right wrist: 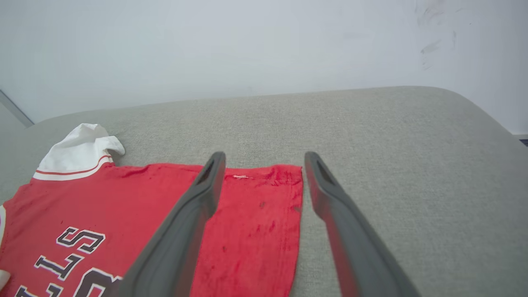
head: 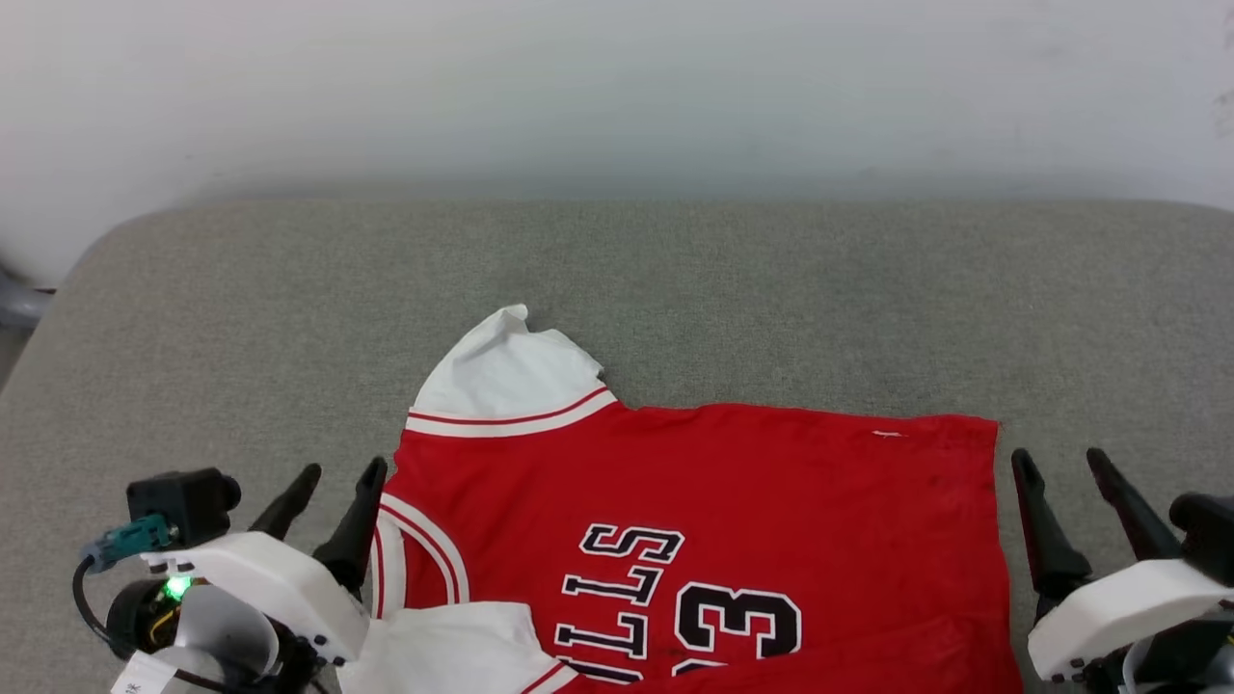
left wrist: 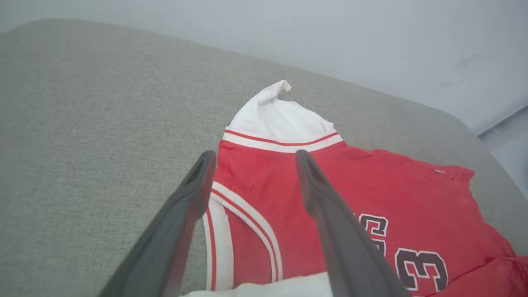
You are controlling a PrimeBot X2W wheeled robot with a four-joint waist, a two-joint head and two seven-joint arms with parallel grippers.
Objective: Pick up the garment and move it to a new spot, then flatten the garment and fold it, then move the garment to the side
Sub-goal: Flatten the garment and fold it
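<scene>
Evidently flanking the garment (head: 733, 492) to smooth it across the grey cushion (head: 675, 280), left tool (head: 343, 469) and right tool (head: 1060, 458) both stand spread, holding nothing.

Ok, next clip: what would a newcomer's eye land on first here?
The red jersey with black lettering and a 23 stands out, spread on the grey cushion at lower centre, with one white sleeve pointing toward the far side. Flanking it are the left gripper beside the neckline end and the right gripper beside the hem, both with fingers apart and holding nothing.
</scene>
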